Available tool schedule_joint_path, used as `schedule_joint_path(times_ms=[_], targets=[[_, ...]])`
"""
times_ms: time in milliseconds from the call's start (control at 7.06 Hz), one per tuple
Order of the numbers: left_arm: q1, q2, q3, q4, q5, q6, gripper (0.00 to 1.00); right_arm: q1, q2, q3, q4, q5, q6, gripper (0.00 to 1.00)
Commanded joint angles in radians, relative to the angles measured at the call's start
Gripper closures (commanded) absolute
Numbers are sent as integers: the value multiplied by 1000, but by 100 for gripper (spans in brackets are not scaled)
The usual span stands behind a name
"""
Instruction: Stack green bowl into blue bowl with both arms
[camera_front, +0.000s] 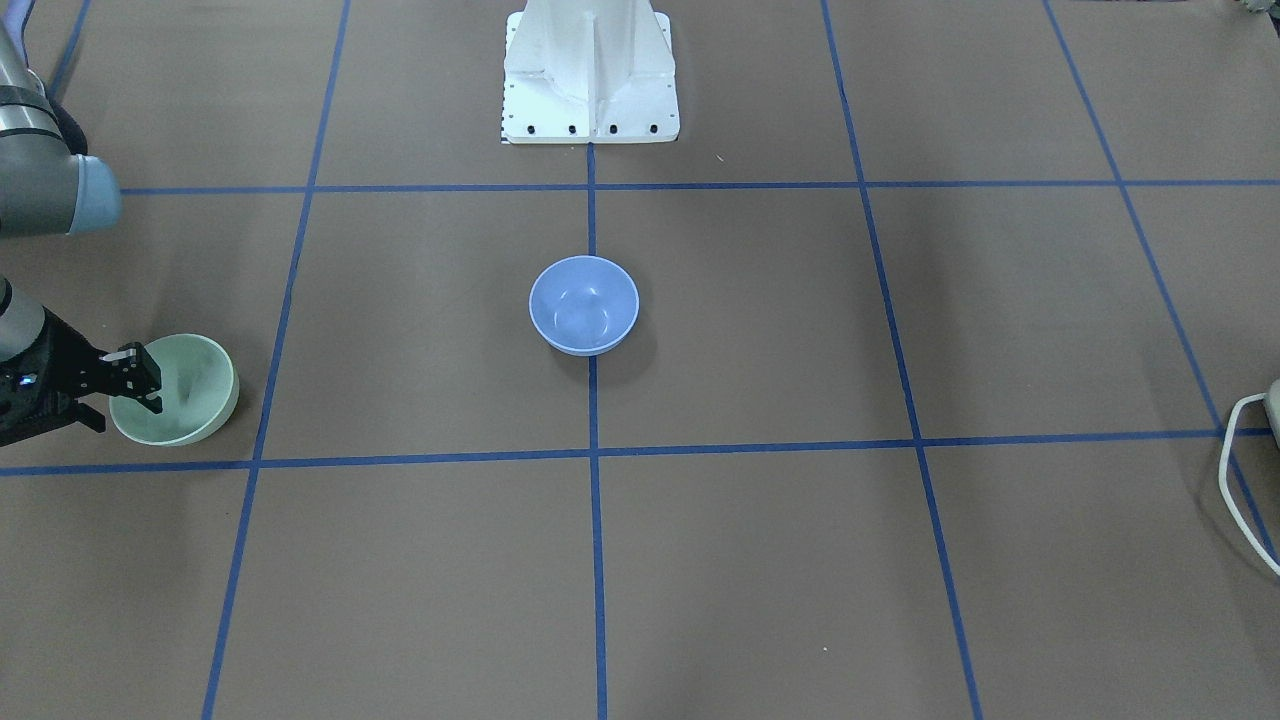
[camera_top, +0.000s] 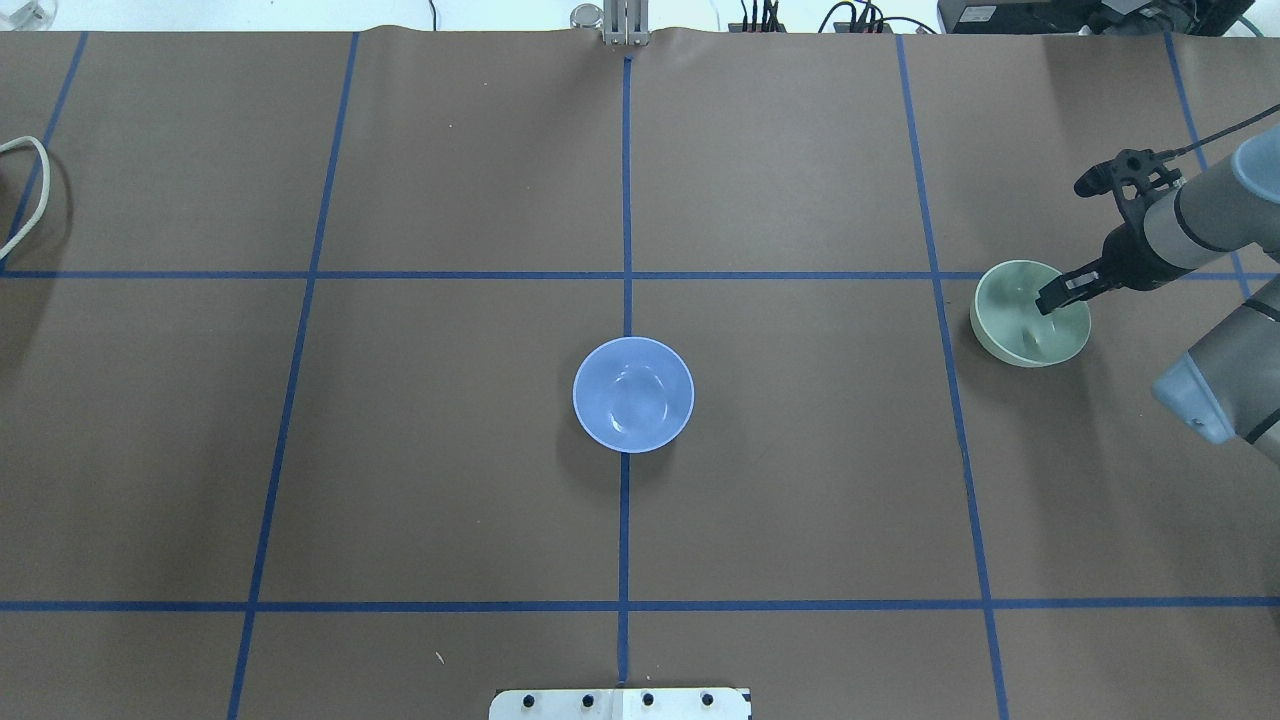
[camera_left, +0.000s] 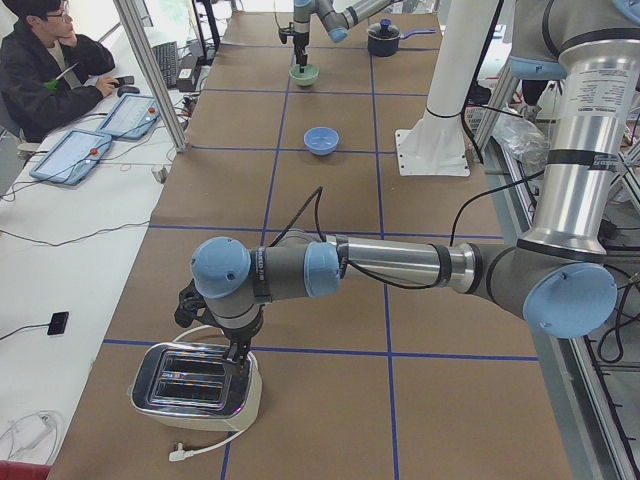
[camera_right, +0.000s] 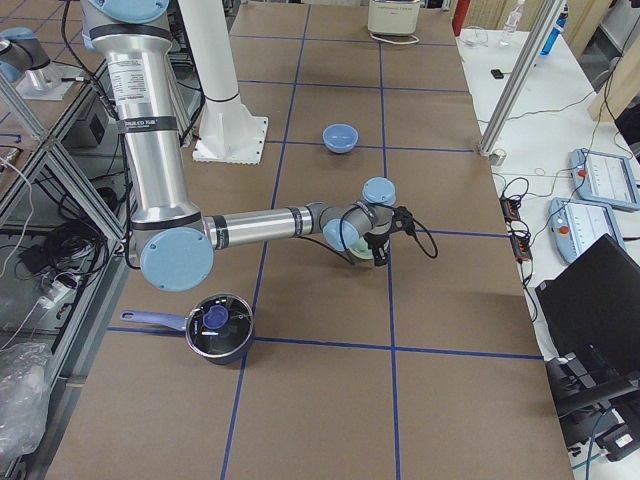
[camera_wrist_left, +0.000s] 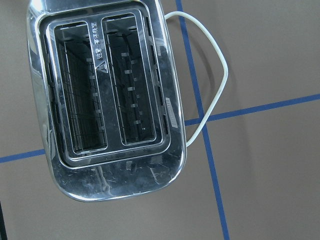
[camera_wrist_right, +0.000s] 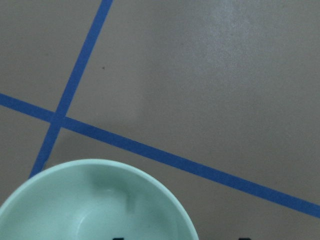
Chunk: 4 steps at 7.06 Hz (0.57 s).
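We find the green bowl (camera_front: 190, 395) standing on the bench (camera_front: 800, 500) far to the robot's right, well apart from the blue bowl (camera_front: 584, 305), which sits at the centre on a tape line. The right pincer (camera_front: 138, 378) hangs at the green bowl's rim with its jaws apart, one fingertip apparently inside the wall and one outside. We judge the grasp not yet closed.

Recommended:
- seat the fingers deeper over the rim
- close gently on the glossy wall
- lift straight up

The left pincer (camera_left: 237, 358) hovers over a toaster (camera_left: 195, 385). We cannot tell whether its jaws are apart or together.
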Motion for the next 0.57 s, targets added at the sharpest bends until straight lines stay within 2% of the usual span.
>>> schedule_joint_path(times_ms=[0, 283, 425], targets=[[0, 45, 2, -97, 0, -7, 1, 1, 0, 6, 0, 21, 1, 100], [1, 44, 1, -85, 0, -12, 1, 33, 2, 26, -9, 83, 1, 100], [1, 44, -2, -87, -20, -76, 1, 45, 6, 32, -7, 117, 14, 100]])
